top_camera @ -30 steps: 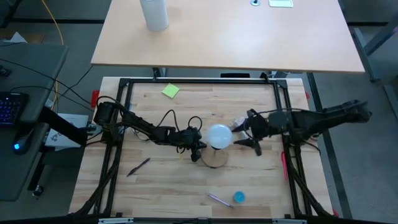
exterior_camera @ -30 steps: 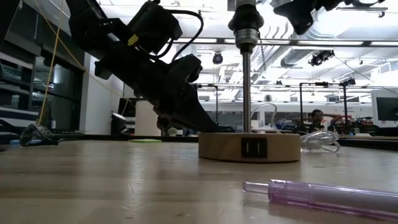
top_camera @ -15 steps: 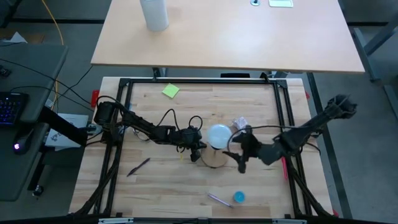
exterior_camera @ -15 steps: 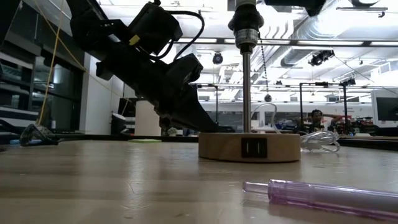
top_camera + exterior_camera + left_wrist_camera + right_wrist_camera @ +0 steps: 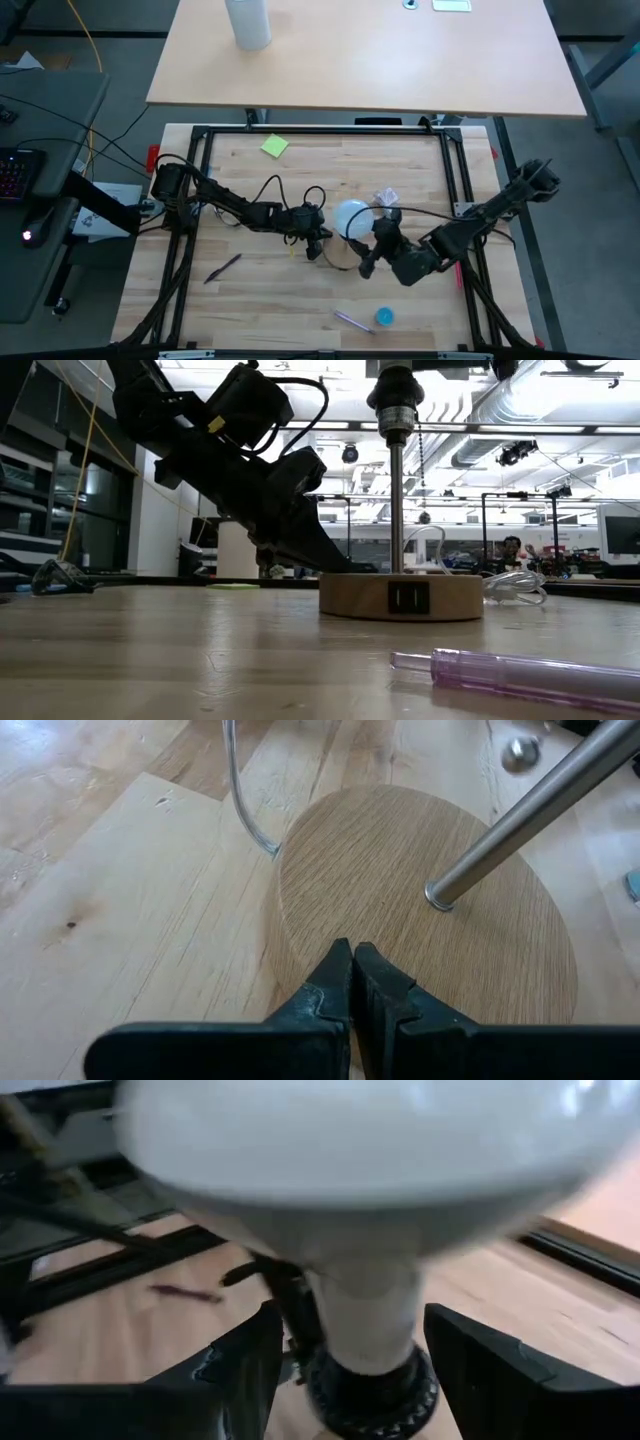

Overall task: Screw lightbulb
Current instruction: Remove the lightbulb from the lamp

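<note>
Lightbulb (image 5: pixel 352 216), white frosted globe with a cone-shaped neck, sits at centre of the high view, seated in the black socket (image 5: pixel 372 1383) atop a thin steel post (image 5: pixel 397 510). Post rises from a round wooden disc base (image 5: pixel 430 910) on the pale wood table (image 5: pixel 300 290).

Right gripper (image 5: pixel 368 258): lower centre of the high view, just right of and below the bulb, fingers (image 5: pixel 238 1365) spread wide on either side of the bulb's neck and socket in the right wrist view, not closed on anything.

Left gripper (image 5: pixel 353 982): left of centre in the high view, tip low at the near edge of the disc base, fingers pressed together with nothing between them.

Other items on the table: yellow-green sticky note (image 5: pixel 274 146) upper left; dark pen (image 5: pixel 223 268) lower left; translucent purple pen (image 5: pixel 520 672) in the low view's lower right; small blue round cap (image 5: pixel 384 317) bottom centre. Tall white cylinder (image 5: pixel 248 22) stands on the separate table at top of the high view.
</note>
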Robot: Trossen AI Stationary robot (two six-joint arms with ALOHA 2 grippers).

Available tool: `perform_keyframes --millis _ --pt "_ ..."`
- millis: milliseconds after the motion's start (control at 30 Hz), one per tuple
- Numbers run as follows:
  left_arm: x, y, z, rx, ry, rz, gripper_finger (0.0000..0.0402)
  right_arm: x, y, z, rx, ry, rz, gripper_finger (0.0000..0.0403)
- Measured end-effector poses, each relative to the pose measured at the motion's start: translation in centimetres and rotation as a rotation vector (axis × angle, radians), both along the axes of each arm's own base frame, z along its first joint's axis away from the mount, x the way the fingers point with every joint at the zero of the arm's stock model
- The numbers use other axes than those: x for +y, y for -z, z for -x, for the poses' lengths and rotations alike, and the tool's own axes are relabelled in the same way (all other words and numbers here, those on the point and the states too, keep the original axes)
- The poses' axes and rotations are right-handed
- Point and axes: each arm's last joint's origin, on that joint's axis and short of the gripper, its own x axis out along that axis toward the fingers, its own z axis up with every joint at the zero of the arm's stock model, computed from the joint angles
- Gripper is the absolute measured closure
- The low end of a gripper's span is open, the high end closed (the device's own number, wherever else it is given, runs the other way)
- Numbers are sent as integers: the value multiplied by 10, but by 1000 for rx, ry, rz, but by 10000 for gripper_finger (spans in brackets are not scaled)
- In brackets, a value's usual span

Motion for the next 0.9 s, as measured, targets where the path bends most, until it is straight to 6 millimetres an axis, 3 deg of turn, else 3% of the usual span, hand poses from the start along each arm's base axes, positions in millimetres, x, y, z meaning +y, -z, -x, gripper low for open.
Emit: perform_keyframes --millis 267,633,767,900 --pt "-1 0 0 2 25 20 401 4 23 -10 -58 183 9 167" --pt "-3 0 0 -3 51 37 401 4 21 -13 -106 237 39 174" --pt "-3 -1 -1 -5 50 37 401 3 21 -14 -108 242 40 204" --pt "-4 -1 -1 -8 50 36 401 3 21 -13 -93 239 63 260"
